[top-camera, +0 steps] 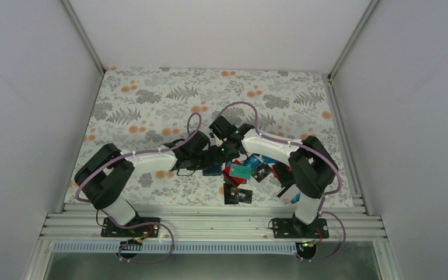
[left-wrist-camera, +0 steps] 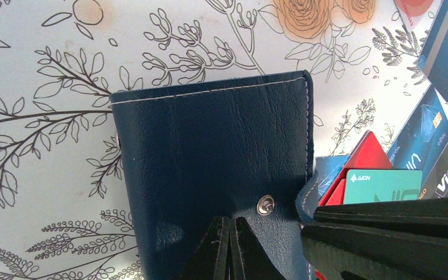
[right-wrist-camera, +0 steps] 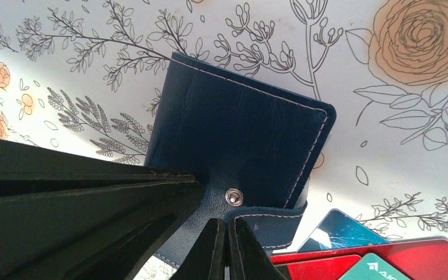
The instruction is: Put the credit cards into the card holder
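Observation:
The navy card holder point(left-wrist-camera: 210, 151) lies on the floral cloth, also in the right wrist view point(right-wrist-camera: 239, 134) and top view point(top-camera: 212, 171). Its snap stud point(left-wrist-camera: 265, 205) is bare and the clasp tab point(right-wrist-camera: 265, 224) is lifted. My left gripper point(left-wrist-camera: 231, 239) is shut, its tips resting on the holder's cover. My right gripper point(right-wrist-camera: 226, 245) is shut on the end of the tab. The credit cards lie in a pile to the right: teal point(left-wrist-camera: 383, 185), red point(left-wrist-camera: 364, 154), blue point(left-wrist-camera: 420, 134) and black point(left-wrist-camera: 446, 175). The pile point(top-camera: 245, 172) is beside both grippers.
More cards, one of them black point(top-camera: 238, 195), lie toward the near edge by the right arm's base. The metal rail point(top-camera: 210, 221) runs along the near edge. White walls close in the left, right and back sides.

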